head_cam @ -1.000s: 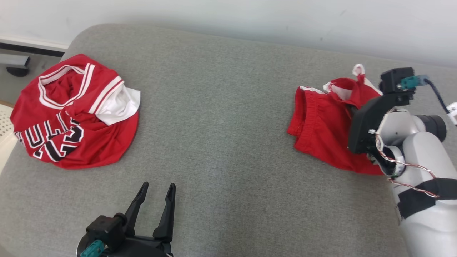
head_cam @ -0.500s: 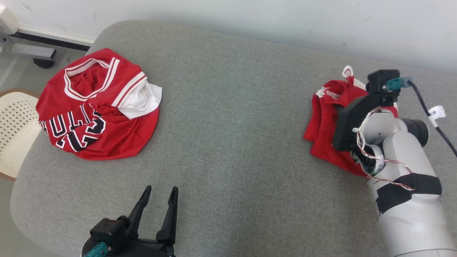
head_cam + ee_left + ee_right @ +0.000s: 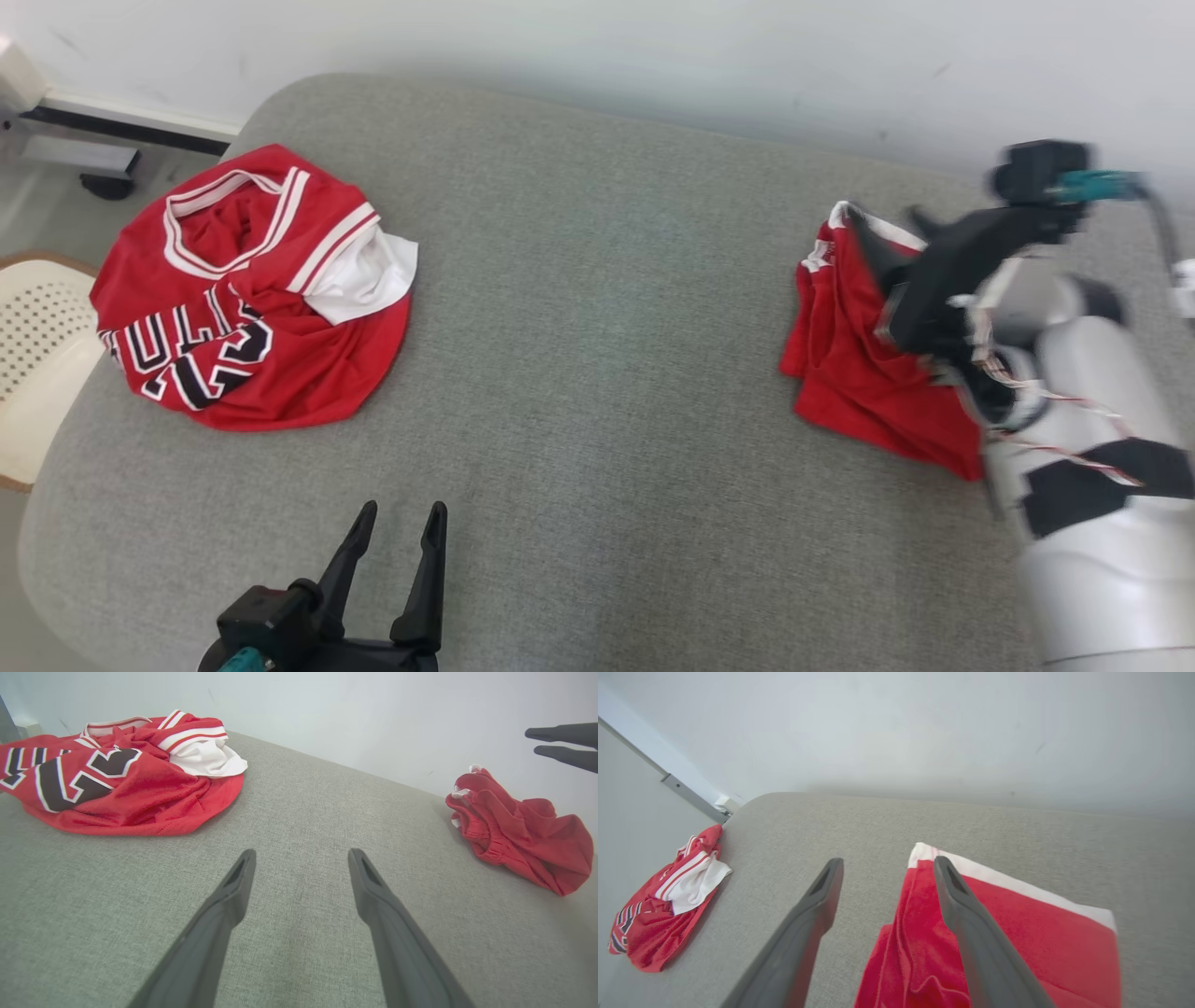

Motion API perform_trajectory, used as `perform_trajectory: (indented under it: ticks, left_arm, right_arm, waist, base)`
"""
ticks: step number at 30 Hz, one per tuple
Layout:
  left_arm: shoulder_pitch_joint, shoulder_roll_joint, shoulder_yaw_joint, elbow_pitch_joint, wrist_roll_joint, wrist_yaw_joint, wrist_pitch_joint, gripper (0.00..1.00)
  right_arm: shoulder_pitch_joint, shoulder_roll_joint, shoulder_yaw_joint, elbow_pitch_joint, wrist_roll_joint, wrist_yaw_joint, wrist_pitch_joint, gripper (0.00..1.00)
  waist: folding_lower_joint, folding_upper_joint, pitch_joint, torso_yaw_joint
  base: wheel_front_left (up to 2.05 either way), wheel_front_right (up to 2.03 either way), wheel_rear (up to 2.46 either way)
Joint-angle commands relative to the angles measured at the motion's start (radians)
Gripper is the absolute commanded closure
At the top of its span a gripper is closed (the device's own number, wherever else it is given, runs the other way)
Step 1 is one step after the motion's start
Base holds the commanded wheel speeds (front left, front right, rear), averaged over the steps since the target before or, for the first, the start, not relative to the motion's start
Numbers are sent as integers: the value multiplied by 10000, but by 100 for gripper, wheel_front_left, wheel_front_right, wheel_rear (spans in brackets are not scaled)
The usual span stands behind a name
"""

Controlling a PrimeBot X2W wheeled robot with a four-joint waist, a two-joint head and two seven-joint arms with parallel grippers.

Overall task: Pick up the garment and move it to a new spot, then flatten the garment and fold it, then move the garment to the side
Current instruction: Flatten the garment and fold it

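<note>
1. Garment properties. The red knit shorts with the white side trim point(image 3: 859, 373) lie bunched on the right part of the grey upholstered cushion point(image 3: 597, 280), near its right edge. I judge them light, limp and non-fragile. They will sag and drape from any single pick point, and the mesh-like cloth should give the pads fair grip without slipping.

2. Pick point. I would take hold at the gathered elastic waistband, which faces the cushion centre in the left wrist view point(image 3: 518, 830), or at the white-trimmed hem corner. Both are thicker than a single layer, so a pinch there is less likely to catch only one ply.

3. Right gripper point(image 3: 882, 219). The jaws are spread wide and hold nothing. In the right wrist view point(image 3: 888, 861) one finger crosses over the trimmed edge of the shorts point(image 3: 1017, 933). The left wrist view shows the fingertips point(image 3: 532, 741) raised above the cloth, so I judge there is no contact.

4. Left gripper point(image 3: 403, 509). The jaws are spread, empty, and well above bare cushion at the near edge, well apart from both garments.

5. Second item. A crumpled red basketball jersey with white trim and black lettering point(image 3: 252, 308) lies on the left part of the cushion.
</note>
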Motion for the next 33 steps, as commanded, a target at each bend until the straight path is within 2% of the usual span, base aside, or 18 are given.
perform_trajectory:
  ticks: [1,2,4,6,7,14,17,21,28,33]
  left_arm:
    - [132,65,39,-97,-118,69,-69,0]
    - [219,94,65,-168,-123,124,-68,0]
    - [178,113,60,-214,-146,113,-63,0]
    - [143,110,30,-250,-141,95,-49,0]
    - [110,97,12,-273,-131,97,-46,0]
    - [-138,54,-17,-343,-147,68,-56,0]
    - [-284,33,-25,-277,-147,54,-65,0]
    - [-208,7,-38,-170,-193,63,-86,0]
    - [-62,74,34,-141,-251,103,-96,0]
    - [-81,75,3,-202,-281,124,-97,0]
  right_arm:
    - [252,-479,-193,-331,40,-23,-151,0]
    - [521,-859,-403,-630,-364,-23,-226,0]
    - [781,-1160,-684,-760,-790,-23,-147,3]
    - [1078,-1329,-718,-761,-1175,-23,-35,82]
    - [1223,-1345,-690,-706,-1312,-23,50,100]
    - [1309,-1070,549,-278,-1617,-23,60,100]
    - [1301,-827,1378,-139,-1369,-23,86,100]
    - [1490,-871,2184,-265,-1095,-23,23,100]
    - [1756,-941,3162,-589,-871,-23,223,100]
    - [1656,-527,3802,-715,-446,-23,109,100]
  waist:
    - [1,1,-121,-170]
    - [1,1,-147,-271]
    - [1,1,-121,-351]
    - [1,1,-32,-416]
    - [1,1,23,-438]
    - [1,1,472,-510]
    - [1,1,514,-458]
    - [1,1,453,-406]
    - [1,1,328,-492]
    - [1,1,347,-600]
  base:
    - [0,0,0]
    - [0,0,0]
    - [0,0,0]
    - [0,0,0]
    - [0,0,0]
    - [0,0,0]
    - [0,0,0]
    - [0,0,0]
    - [0,0,0]
    - [0,0,0]
